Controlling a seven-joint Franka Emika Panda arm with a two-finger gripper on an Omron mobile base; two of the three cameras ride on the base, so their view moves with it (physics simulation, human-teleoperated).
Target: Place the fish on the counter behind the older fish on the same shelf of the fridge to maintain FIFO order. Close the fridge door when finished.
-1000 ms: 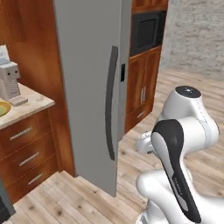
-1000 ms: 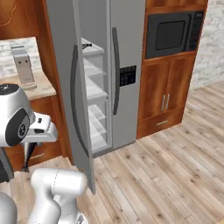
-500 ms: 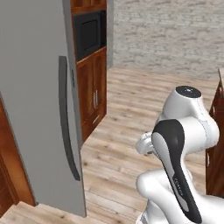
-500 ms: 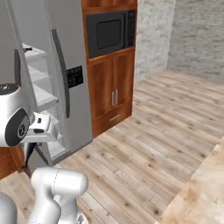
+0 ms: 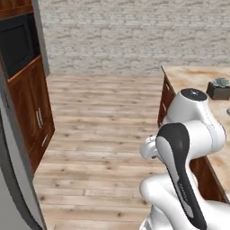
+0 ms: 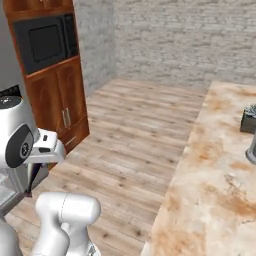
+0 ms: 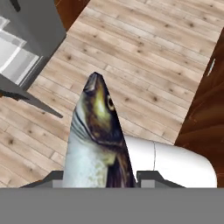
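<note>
The fish (image 7: pixel 97 140) sits in the gripper (image 7: pixel 98 177), its head pointing away from the hand over the wooden floor (image 7: pixel 144 57), olive-brown back and pale silver belly filling the middle of the hand view; the jaws are held well apart by its width and pinch it from both sides, and the finger tips themselves show on either side of its body; the same view catches a corner of the fridge (image 7: pixel 37 24) at the upper left, with pale white interior beside the grey metal, and dark brown wood at the right edge; the left base view instead shows the fridge door (image 5: pixel 11 179) as a grey panel at the lower left, brown cabinets (image 5: pixel 31 105) with a black microwave (image 5: pixel 15 45) above them, and a small potted plant (image 5: pixel 218 88) on the counter (image 5: pixel 193 78) to the right; the right base view spreads that beige marbled counter (image 6: pixel 210 170) wide across its right side.
</note>
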